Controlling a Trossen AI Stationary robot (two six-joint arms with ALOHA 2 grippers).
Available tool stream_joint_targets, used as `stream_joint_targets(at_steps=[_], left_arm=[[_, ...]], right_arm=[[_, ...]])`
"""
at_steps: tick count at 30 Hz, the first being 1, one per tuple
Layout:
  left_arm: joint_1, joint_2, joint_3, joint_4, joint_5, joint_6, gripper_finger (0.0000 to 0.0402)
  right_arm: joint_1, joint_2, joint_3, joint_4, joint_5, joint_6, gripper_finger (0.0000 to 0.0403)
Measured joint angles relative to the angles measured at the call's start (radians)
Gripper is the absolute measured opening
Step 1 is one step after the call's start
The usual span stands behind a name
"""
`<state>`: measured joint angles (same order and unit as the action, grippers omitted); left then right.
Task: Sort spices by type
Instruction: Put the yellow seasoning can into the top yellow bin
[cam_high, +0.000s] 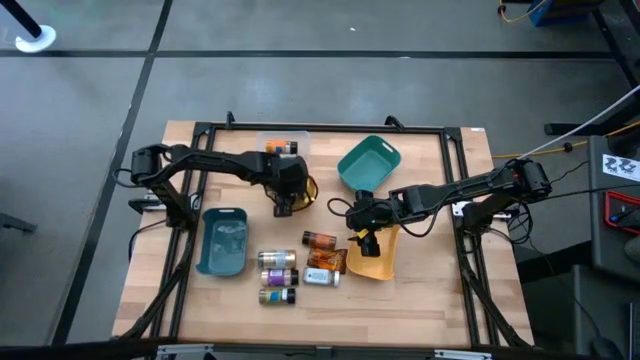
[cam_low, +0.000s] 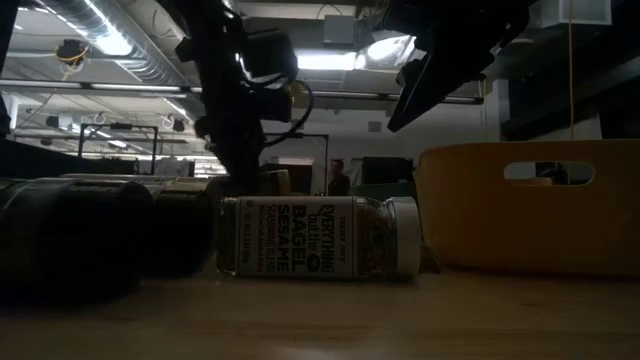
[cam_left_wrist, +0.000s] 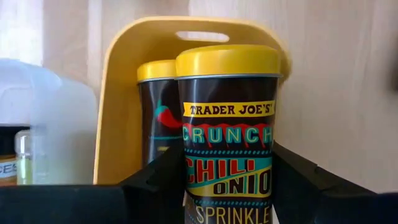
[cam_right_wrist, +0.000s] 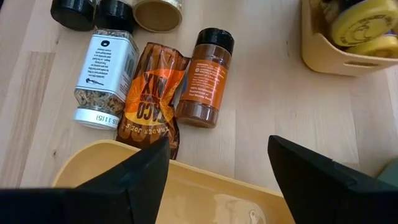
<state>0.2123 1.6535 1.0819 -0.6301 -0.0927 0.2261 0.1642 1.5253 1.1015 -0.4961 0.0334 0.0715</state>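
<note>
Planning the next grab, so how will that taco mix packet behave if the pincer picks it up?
The packet looks creased and flat, so it is probably floppy and light, likely sagging from one edge. Its glossy film may slip. Lying flat between two jars, it shouldn't roll.

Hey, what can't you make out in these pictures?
- High view: left gripper covers the jar it holds.
- Left wrist view: held chili onion jar hides most of the second jar.
- Low view: jars at left too dark to read.
- Right wrist view: jars cut off by the edge.
</note>
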Motion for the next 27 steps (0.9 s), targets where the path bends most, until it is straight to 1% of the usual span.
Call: stream_joint_targets(at_steps=[7, 11, 20, 27], left_arm=[[-0.001, 0.0, -0.037, 0.05, -0.019, 0.078, 0.0172], [-0.001, 0.0, -0.046, 0.079, -0.022, 0.128, 0.0182], [-0.001, 0.0, -0.046, 0.099, -0.052, 0.092, 0.0227], [-0.003, 0.0, -0.044, 0.09, -0.053, 0.096, 0.0237]], right_arm=[[0.0, 0.0, 0.0, 0.002, 0.0, 0.0, 0.027], [0.0, 0.0, 0.0, 0.002, 0.0, 0.0, 0.027], [0.0, 0.0, 0.0, 0.001, 0.0, 0.0, 0.027], [0.0, 0.0, 0.0, 0.001, 0.0, 0.0, 0.027]])
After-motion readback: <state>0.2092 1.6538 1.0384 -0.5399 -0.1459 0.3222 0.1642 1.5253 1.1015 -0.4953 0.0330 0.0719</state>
